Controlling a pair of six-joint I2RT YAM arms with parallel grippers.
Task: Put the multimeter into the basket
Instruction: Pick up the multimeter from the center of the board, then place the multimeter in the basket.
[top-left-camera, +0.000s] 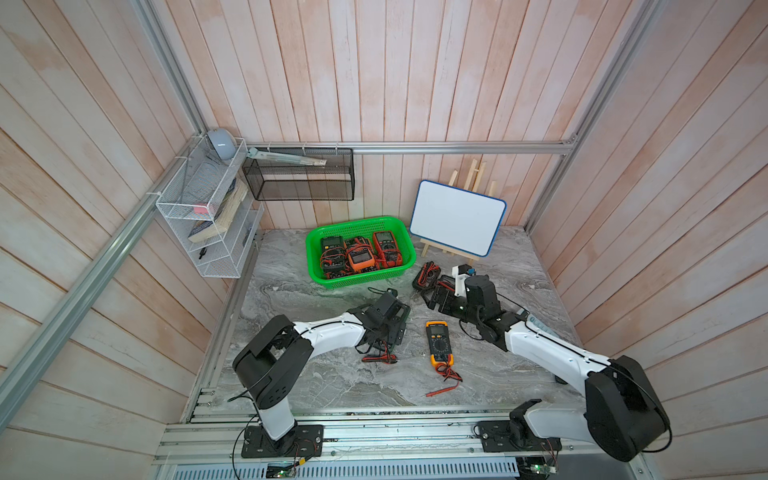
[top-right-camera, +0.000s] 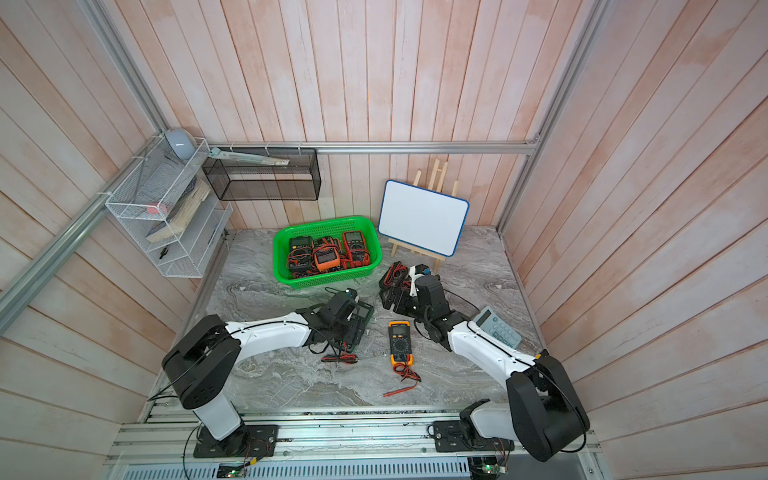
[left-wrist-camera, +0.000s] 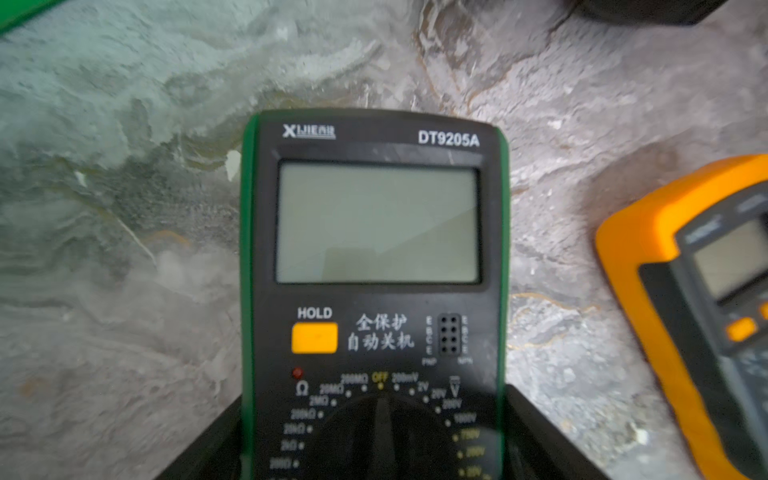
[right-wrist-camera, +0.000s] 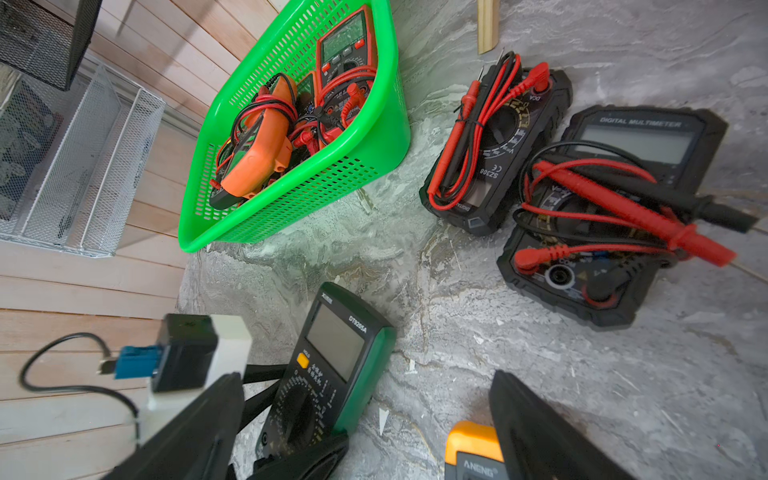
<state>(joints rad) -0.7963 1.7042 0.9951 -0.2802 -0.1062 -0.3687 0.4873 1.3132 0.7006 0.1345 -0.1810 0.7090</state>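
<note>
Basket (top-left-camera: 365, 279) holding other meters (top-left-camera: 360, 257). Left gripper (left-wrist-camera: 374, 403), just in front of basket, squeezing green multimeter (left-wrist-camera: 378, 224) by its two long sides, low by dial. Right gripper (right-wrist-camera: 365, 376), off basket's right end, gaping wide, holding nothing. Meter probably feeling hard, smooth, a bit heavy; rubbery green sides giving best hold. Red wires (top-left-camera: 376, 358) lying farther from basket, maybe dragging.

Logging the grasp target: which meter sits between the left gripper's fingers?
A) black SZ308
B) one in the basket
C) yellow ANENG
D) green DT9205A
D: in the left wrist view the green meter, marked DT9205A, sits between the fingers of the left gripper, which flank both its sides; the yellow meter lies off to one side, untouched.
</note>
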